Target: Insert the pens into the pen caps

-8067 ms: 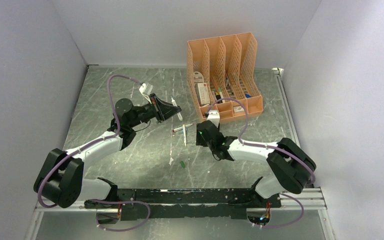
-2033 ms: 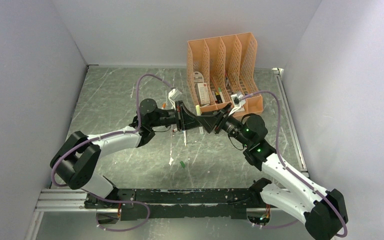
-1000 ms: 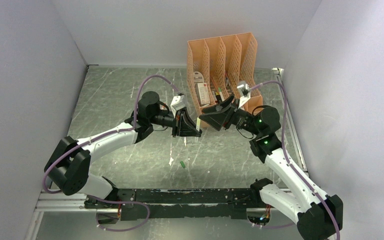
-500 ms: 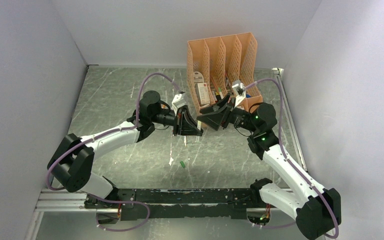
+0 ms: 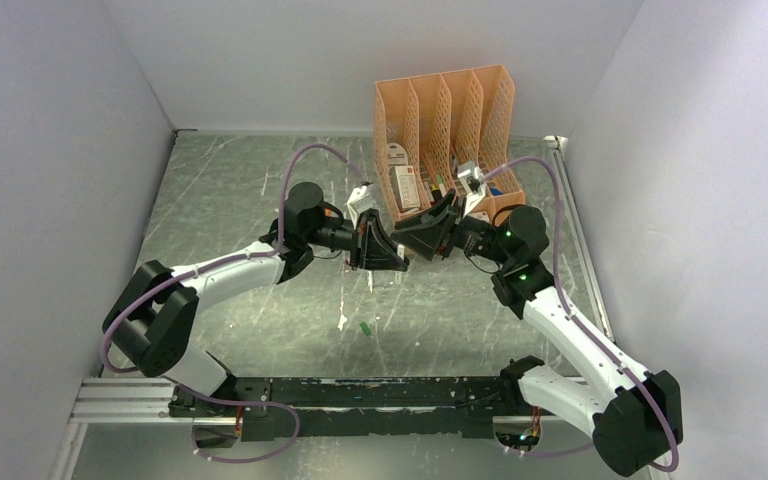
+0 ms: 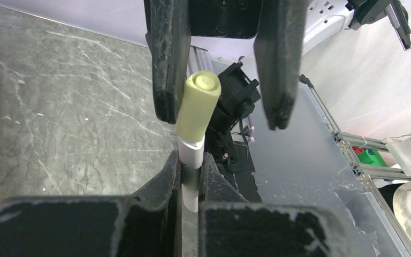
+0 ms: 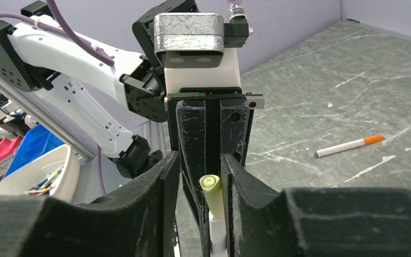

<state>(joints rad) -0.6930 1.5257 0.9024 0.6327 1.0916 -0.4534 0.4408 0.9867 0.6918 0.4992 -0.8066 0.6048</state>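
Observation:
My left gripper [image 6: 190, 160] is shut on the white barrel of a pen [image 6: 191, 171]. A yellow-green pen cap [image 6: 197, 104] sits on that pen's end. My right gripper [image 7: 199, 166] faces it tip to tip, and its fingers [image 6: 166, 59] straddle the cap. The cap [image 7: 212, 195] rests against one finger, with a gap to the other, so the jaws stand open. In the top view both grippers [image 5: 405, 250] meet above the table in front of the organiser. Another pen [image 7: 348, 145] with an orange tip lies on the table. A small green cap [image 5: 365, 327] lies nearer the arm bases.
The peach lattice organiser [image 5: 447, 140] stands at the back right, right behind the grippers, with several items in its slots. A white pen [image 5: 370, 281] and a white scrap [image 5: 343, 322] lie on the grey marbled table [image 5: 230, 200] under the left gripper. Walls close in on three sides.
The right gripper has risen well above the table, and its fingers now reach around the capped end of the held pen. The left arm has shifted to the right.

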